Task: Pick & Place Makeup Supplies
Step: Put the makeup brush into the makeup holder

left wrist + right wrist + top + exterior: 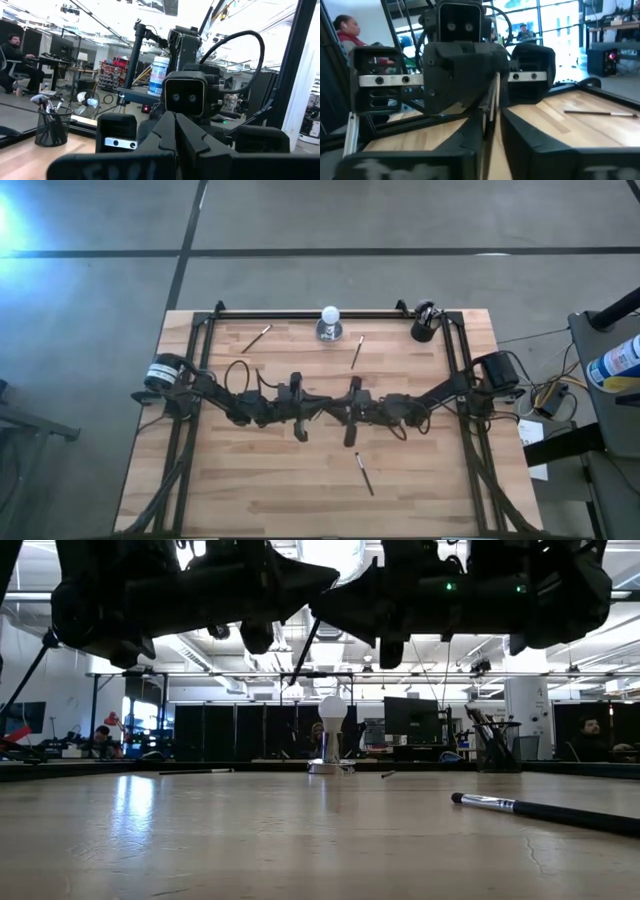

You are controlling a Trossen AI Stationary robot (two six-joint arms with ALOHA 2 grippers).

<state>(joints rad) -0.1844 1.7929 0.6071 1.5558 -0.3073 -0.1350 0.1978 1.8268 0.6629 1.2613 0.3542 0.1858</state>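
Right gripper, high view: meets the left gripper tip to tip at the centre of the wooden table. Cannot tell finger spacing from above. Shows three loose brushes on the boards: upper-left brush, upper-centre brush, lower-centre brush. Places the white ball at the top centre and the black cup at the upper right.

Low view: hangs both grippers along the top edge, left gripper and right gripper nose to nose. Shows a held stick slanting down from where they meet, clear of the table. Places the lower-centre brush flat at the lower right, the white ball at centre and the black cup to its right.

Left wrist view: shows the left gripper with fingers pressed together, facing the other arm. Places the black cup, full of brushes, at the left.

Right wrist view: shows the right gripper narrowed onto the held stick, which stands upright between its fingers. Places one loose brush flat on the table at the right.
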